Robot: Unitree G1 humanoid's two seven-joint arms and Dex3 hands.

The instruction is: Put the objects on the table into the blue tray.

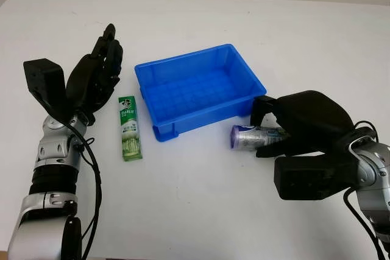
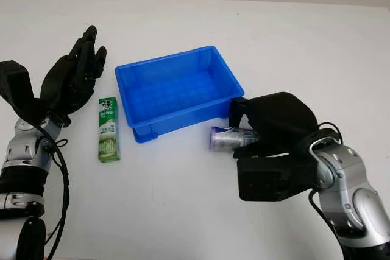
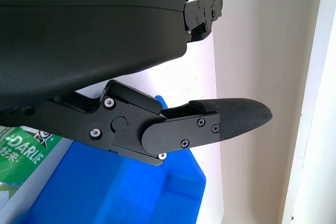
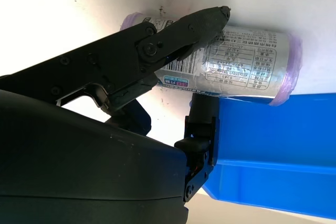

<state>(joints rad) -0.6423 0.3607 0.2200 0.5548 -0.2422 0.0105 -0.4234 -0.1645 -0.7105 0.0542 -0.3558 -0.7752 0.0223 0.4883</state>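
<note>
Blue plastic sits at the middle of your table (image 1: pixel 201 199): the tray (image 1: pixel 200 92), set at a slight angle, with nothing inside it on the gridded floor.

Your right hand (image 1: pixel 286 127) is down at the tray's near right corner, wrapped around a silvery roll of plastic bags with purple ends. The roll lies on its side on the white table, just beside the tray's outer wall and outside it. In the right wrist view you can see one finger (image 4: pixel 178 30) laid across the roll's printed label while another black finger comes in from the tray side, so the roll (image 4: pixel 247 59) is pinched between them — though it is lying on the table surface, not lifted.

Your left hand (image 1: pixel 97 76) is raised above the table's left part, palm turned toward the tray, holding nothing; its fingers are extended and point up and away from you. It is near the tray's left wall but apart from it.

Just beside that hand, between it and the tray, a green toothpaste box (image 1: pixel 129 127) lies flat on the table, its long side running roughly toward you, its printed face up. It touches neither the tray nor the hand. In the left wrist view a corner of that box (image 3: pixel 23 153) shows beside the blue tray wall (image 3: pixel 105 192).
</note>
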